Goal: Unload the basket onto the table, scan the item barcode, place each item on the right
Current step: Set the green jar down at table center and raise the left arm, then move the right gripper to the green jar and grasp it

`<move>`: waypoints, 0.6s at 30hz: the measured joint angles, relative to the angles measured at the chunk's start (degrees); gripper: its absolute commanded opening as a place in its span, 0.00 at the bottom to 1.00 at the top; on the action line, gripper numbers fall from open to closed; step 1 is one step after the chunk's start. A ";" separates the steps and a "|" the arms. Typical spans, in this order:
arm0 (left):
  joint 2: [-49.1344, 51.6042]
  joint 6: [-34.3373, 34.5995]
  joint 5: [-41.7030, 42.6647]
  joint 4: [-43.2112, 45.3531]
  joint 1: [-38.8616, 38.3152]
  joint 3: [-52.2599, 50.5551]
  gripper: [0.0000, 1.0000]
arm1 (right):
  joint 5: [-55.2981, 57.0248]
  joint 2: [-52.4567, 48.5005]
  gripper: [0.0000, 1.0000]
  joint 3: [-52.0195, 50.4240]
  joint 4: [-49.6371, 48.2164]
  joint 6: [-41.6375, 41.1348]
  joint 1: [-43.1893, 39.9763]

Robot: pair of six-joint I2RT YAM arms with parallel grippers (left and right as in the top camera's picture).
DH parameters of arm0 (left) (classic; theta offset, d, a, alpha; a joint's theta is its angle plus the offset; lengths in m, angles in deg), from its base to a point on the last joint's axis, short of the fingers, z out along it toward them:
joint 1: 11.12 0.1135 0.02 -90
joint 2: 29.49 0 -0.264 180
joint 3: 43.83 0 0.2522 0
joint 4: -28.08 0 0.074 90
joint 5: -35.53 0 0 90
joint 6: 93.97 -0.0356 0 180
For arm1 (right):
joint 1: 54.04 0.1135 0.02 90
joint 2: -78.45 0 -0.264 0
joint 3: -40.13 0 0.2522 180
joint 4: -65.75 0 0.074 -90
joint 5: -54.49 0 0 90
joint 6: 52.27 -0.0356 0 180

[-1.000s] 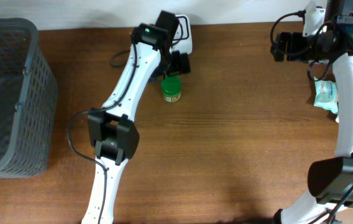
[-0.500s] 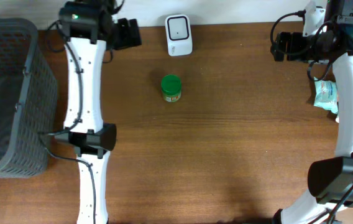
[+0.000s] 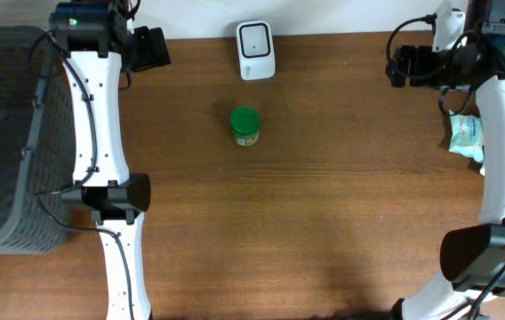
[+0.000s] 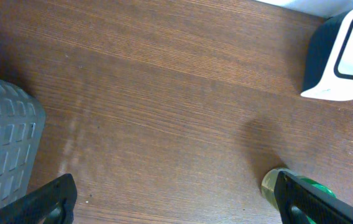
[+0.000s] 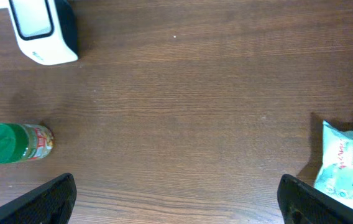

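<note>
Plainly, the left claw [image 3: 153, 49] was released and empty, its fingers [image 4: 49, 202] spread wide over the table [image 3: 341, 204], with the grey basket [image 3: 12, 133] just beside it. The green-lidded jar [image 3: 245, 125] sat well apart from it, near the white scanner [image 3: 256, 51]. Farther off, the right claw [image 3: 399, 67] hung released too, a wipes packet [image 3: 467, 135] near it.

Matt wood table [image 3: 324, 222] w/ plastic mesh basket [image 3: 8, 62], glossy plastic scanner [image 3: 256, 50].
</note>
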 measured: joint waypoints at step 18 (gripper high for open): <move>0.00 0.00 0.00 0.00 0.00 0.00 0.99 | -12.63 -3.50 0.99 -0.07 -1.03 -36.24 16.06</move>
